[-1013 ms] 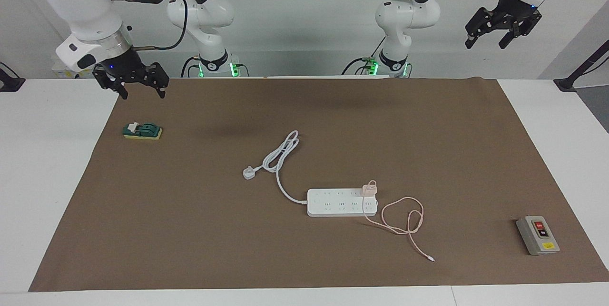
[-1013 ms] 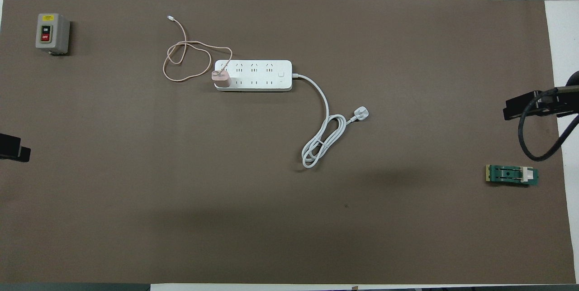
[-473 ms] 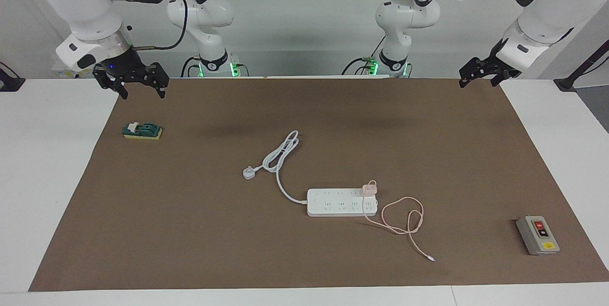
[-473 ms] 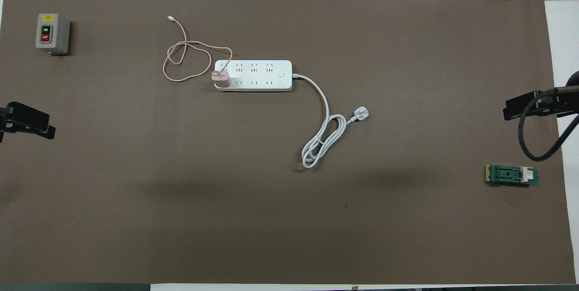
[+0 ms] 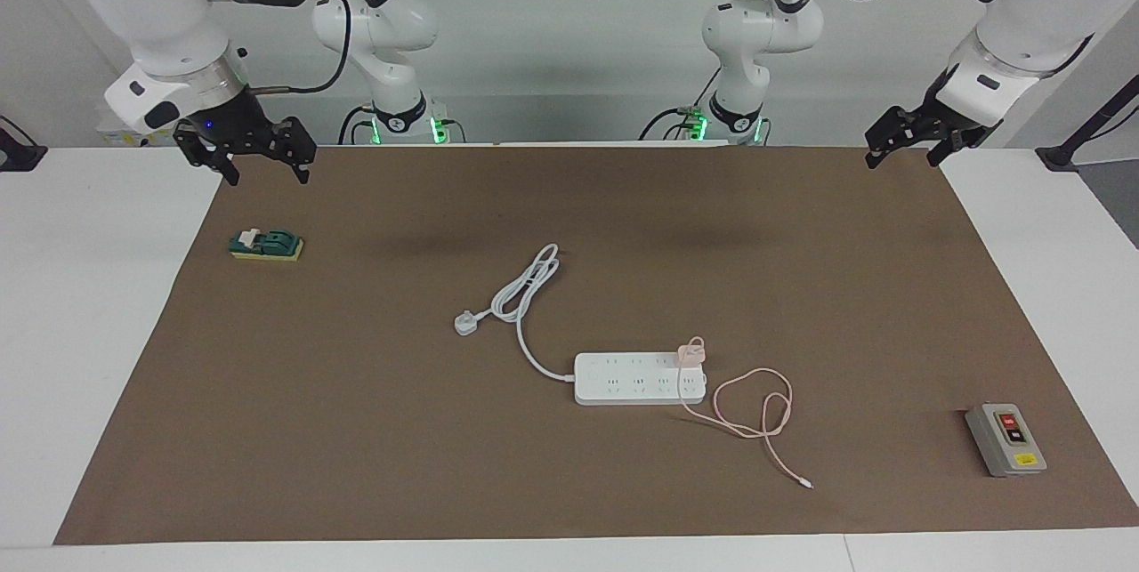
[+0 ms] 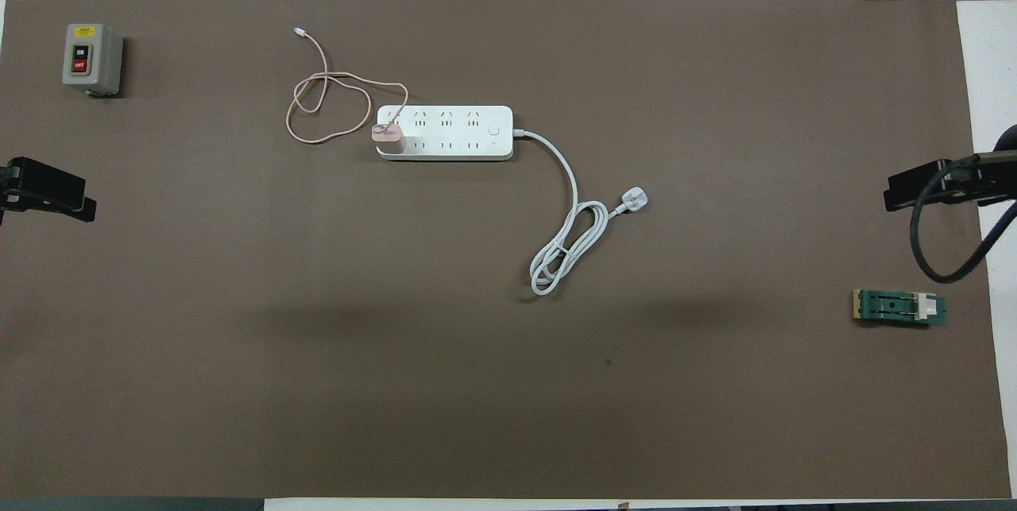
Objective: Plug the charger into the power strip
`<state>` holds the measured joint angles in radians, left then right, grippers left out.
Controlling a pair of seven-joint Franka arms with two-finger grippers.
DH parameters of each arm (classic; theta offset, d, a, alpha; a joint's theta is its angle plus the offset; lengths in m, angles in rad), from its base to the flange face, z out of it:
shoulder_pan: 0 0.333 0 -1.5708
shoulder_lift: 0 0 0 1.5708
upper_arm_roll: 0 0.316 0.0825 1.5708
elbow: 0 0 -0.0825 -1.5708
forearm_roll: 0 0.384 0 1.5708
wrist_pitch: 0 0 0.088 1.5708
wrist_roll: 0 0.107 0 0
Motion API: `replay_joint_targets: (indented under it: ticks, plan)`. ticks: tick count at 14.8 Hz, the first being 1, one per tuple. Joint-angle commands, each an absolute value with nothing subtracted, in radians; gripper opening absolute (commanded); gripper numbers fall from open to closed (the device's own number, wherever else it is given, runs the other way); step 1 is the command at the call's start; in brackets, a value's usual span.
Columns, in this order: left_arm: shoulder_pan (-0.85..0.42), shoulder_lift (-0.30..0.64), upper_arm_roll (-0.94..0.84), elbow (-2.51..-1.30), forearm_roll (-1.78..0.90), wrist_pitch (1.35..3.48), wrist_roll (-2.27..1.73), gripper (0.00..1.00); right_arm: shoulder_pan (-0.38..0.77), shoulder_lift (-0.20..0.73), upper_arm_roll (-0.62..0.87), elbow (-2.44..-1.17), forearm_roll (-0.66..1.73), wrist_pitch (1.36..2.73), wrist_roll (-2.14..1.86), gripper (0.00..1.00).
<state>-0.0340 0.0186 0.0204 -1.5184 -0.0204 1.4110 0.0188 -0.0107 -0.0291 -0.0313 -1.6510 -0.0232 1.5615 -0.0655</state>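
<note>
A brown mat [image 5: 569,198] covers nearly the whole white table [image 5: 98,305] and fills most of the facing view. In the upper left of that frame the right gripper [image 5: 260,168] hangs over the mat's corner with its jaws spread wide and nothing between them; in the upper right the left gripper [image 5: 906,156] hangs over the mat's other robot-side corner, likewise spread and empty. Both are well apart from everything on the mat, and nothing lies between them and the middle. Just below the centre of the frame lies the power strip [image 5: 636,383], flat, its thick white cord [image 5: 525,296] looping up to a white three-pin plug [image 5: 465,323] lying loose on the mat. The charger [image 5: 691,353] sits on the strip's end toward the left arm's end of the table, in the row nearer the robots; its thin pink cable [image 5: 756,412] curls over the strip and off toward the lower right. At the lower right stands a grey switch box [image 5: 1005,439]. At the upper left, below the right gripper, lies a small green block [image 5: 266,245].
</note>
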Motion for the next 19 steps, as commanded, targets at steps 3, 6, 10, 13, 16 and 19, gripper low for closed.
replay_joint_targets:
  ticks: [3, 6, 10, 13, 16, 19]
  plan:
    - [-0.044, 0.008, 0.029, -1.516, -0.005, 1.368, 0.015, 1.00, -0.026, -0.051, -0.018, -1.674, -0.035, 1.562, -0.051, 1.00]
    - [-0.044, 0.002, 0.026, -1.516, -0.002, 1.381, 0.015, 1.00, -0.025, -0.051, -0.018, -1.674, -0.035, 1.560, -0.052, 1.00]
    - [-0.041, -0.011, 0.023, -1.535, 0.003, 1.378, 0.018, 1.00, -0.025, -0.051, -0.018, -1.674, -0.035, 1.560, -0.051, 1.00]
    - [-0.035, -0.017, 0.017, -1.545, 0.003, 1.381, 0.018, 1.00, -0.025, -0.051, -0.018, -1.674, -0.035, 1.560, -0.049, 1.00]
    - [-0.032, -0.023, 0.009, -1.574, 0.003, 1.393, 0.028, 1.00, -0.025, -0.051, -0.018, -1.674, -0.035, 1.560, -0.052, 1.00]
    - [-0.032, -0.023, 0.006, -1.594, 0.002, 1.401, 0.028, 1.00, -0.025, -0.051, -0.018, -1.674, -0.035, 1.560, -0.052, 1.00]
